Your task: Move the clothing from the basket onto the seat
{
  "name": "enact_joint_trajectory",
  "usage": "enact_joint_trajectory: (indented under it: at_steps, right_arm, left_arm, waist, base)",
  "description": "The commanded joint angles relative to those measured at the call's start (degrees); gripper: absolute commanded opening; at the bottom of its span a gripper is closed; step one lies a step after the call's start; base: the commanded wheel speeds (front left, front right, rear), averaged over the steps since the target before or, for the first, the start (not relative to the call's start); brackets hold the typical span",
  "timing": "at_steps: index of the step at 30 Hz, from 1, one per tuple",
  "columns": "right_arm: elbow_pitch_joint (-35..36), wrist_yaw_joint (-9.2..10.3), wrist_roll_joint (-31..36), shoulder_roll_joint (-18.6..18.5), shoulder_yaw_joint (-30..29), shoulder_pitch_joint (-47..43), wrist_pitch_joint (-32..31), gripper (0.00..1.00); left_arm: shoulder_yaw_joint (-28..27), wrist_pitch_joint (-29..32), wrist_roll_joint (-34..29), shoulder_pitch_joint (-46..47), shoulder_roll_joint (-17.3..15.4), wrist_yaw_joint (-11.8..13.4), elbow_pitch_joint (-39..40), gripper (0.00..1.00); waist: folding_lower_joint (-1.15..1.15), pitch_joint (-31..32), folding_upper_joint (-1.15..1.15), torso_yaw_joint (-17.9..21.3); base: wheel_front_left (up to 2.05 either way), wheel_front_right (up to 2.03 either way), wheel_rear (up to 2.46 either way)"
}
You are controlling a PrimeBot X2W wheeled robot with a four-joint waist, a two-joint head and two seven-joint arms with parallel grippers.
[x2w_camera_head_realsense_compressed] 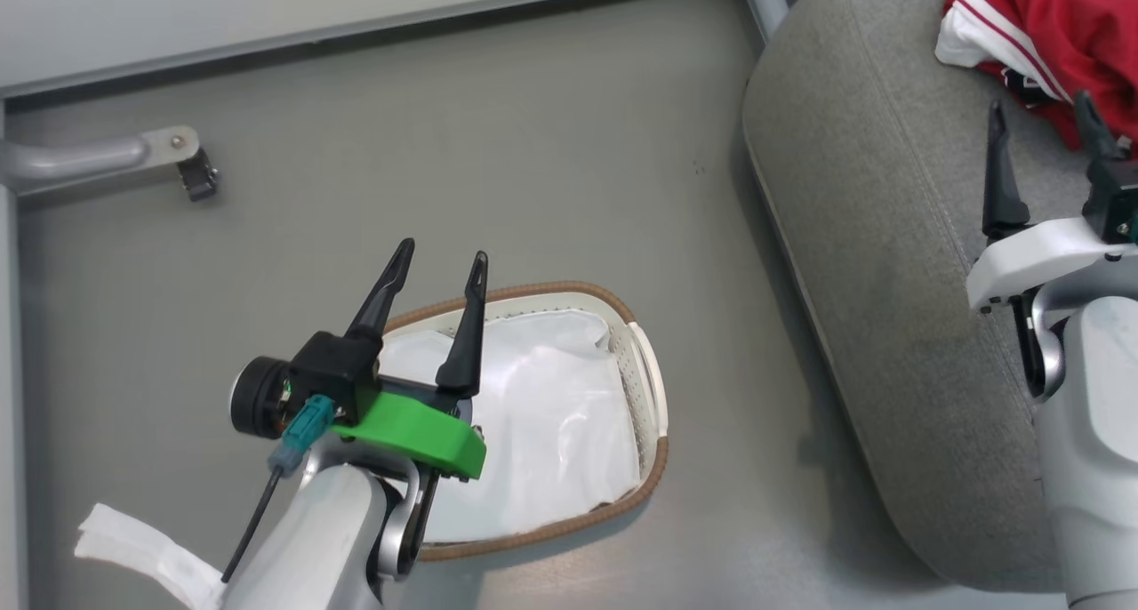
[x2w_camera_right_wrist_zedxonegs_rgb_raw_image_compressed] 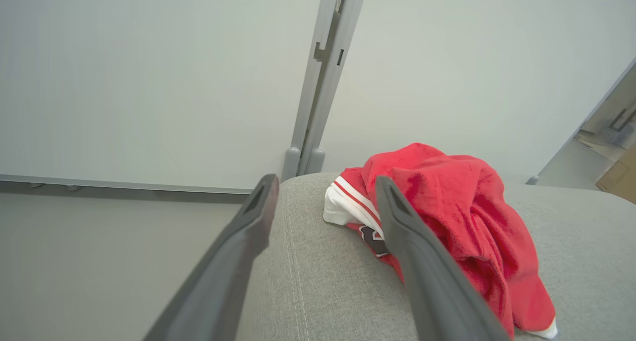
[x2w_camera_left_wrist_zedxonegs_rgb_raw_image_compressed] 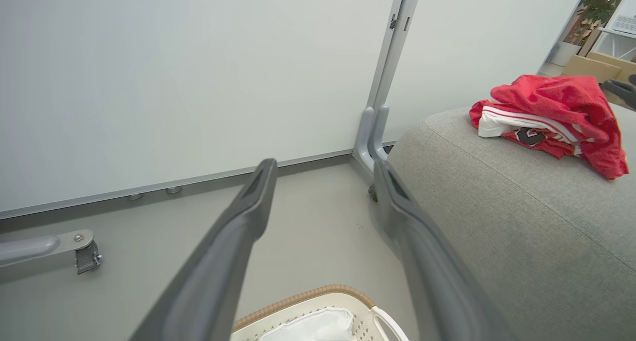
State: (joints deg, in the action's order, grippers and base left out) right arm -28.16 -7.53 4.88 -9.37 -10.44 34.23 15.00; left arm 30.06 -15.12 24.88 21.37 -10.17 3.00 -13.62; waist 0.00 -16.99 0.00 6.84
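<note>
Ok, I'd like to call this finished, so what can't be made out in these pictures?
Head view: the left gripper and its forearm cover part of the basket liner; anything beneath is hidden.
Head view: the clothing is cut off by the top and right edges; number of garments unclear.
Right wrist view: the printed patch sits partly behind a finger; unreadable.
</note>
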Motion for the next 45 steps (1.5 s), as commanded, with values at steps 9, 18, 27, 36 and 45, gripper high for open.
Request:
enact_joint_trajectory:
  at_steps: [9, 18, 27, 36, 45]
  right_arm:
    - [1.4, 0.08, -2.6, 2.8, 3.0, -7.3, 0.3, 1.0]
    - [4.8, 0.07, -5.5, 5.9, 5.2, -17.3, 0.3, 1.0]
    - [6.9, 0.08, -12.3, 6.3, 9.2, -25.4, 0.3, 1.0]
    - [8.4, 0.07, -15.6, 6.3, 13.2, -29.7, 0.3, 1.0]
    - [8.3, 0.07, -15.5, 6.3, 14.0, -29.9, 0.3, 1.0]
  left_arm:
    - [-10.2, 0.0, -1.8, -9.5, 1.9, -0.4, -1.4, 1.0]
    - [-20.3, 0.0, -2.7, -19.2, 4.0, -1.7, -0.6, 1.0]
    - [-24.0, 0.0, -5.0, -24.1, 6.1, -3.7, -1.2, 1.0]
    - [-25.3, 0.0, -6.4, -24.9, 6.8, -5.3, -2.5, 1.0]
    - [-25.6, 0.0, -7.3, -24.9, 7.2, -6.0, -2.9, 1.0]
  waist:
    - [0.0, 10.2, 0.0, -8.5]
    - [0.0, 13.6, 0.0, -11.3]
    - [0.0, 15.8, 0.0, -12.1]
    - [0.0, 17.0, 0.0, -11.3]
    - [0.0, 17.5, 0.0, -10.6]
  base:
    - [0.0, 0.0, 0.0]
    - [0.0, 0.0, 0.0]
    - [0.0, 0.0, 0.0]
    - [0.0, 0.0, 0.0]
    - [0.0, 0.0, 0.0]
